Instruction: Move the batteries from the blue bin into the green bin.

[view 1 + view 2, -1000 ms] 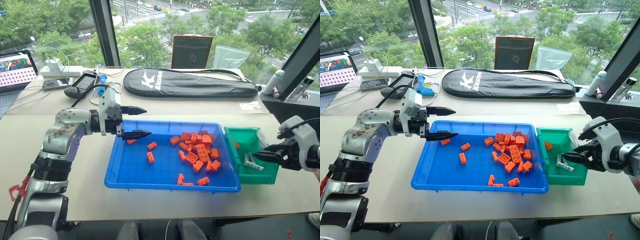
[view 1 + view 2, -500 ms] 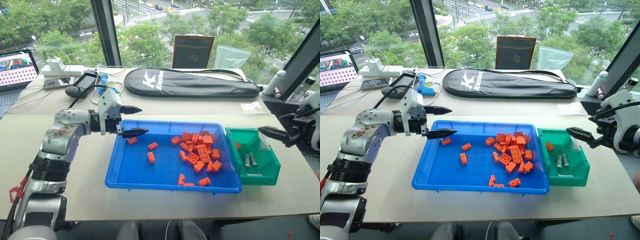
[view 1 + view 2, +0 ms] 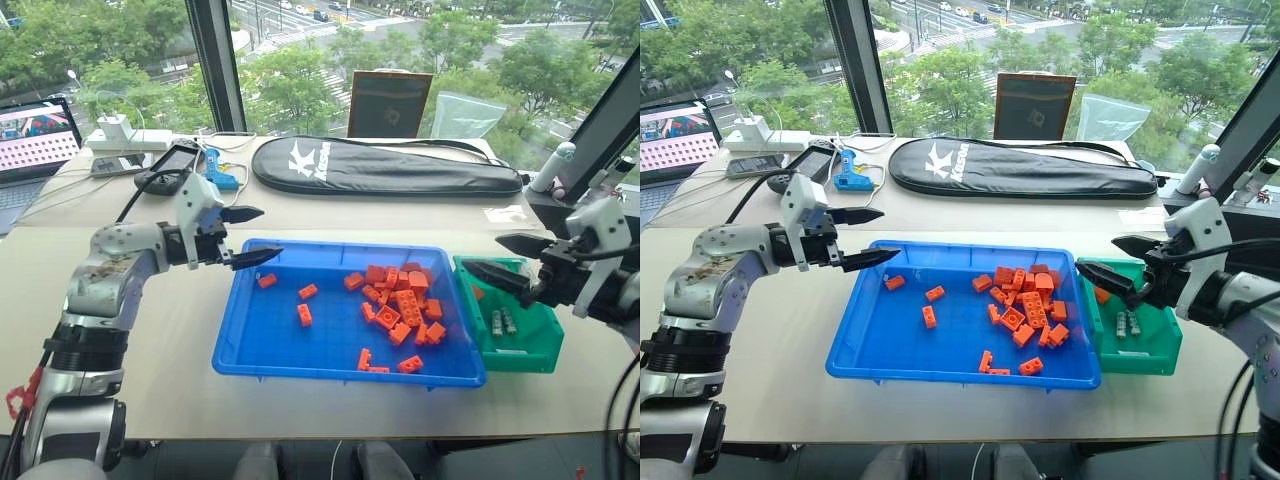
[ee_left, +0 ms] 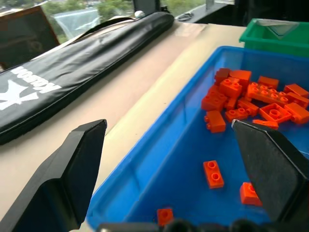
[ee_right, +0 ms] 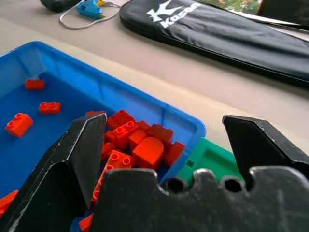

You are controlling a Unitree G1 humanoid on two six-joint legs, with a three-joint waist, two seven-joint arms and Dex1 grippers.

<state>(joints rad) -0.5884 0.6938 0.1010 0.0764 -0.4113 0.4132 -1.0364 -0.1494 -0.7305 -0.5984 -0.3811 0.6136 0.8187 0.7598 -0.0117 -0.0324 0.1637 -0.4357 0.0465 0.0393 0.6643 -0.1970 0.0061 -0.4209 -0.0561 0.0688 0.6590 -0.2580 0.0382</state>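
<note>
my right gripper (image 3: 507, 258): fingers spread wide, nothing between them; it hangs level above the near-left part of the green bin, pointing toward the blue bin.
my left gripper (image 3: 250, 235): fingers apart, nothing held; poised over the far-left corner of the blue bin.
batteries (image 3: 503, 322): two small grey cylinders lie side by side on the floor of the green bin, just beside each other.
green bin (image 3: 540, 345): sits touching the right end of the blue bin.
blue bin (image 3: 340, 370): i see orange bricks (image 3: 398, 305) only, most heaped toward its right side, a few scattered to the left; no grey cylinder is visible among them, though one could lie hidden under the heap.
step in hand: judged as just after a drop, both hands free.
progress: judged near complete or complete.
next move: check the brick heap for any remaining battery; if one is found, approach from above with the nearer hand and close on it alone, clear of the bricks.
</note>
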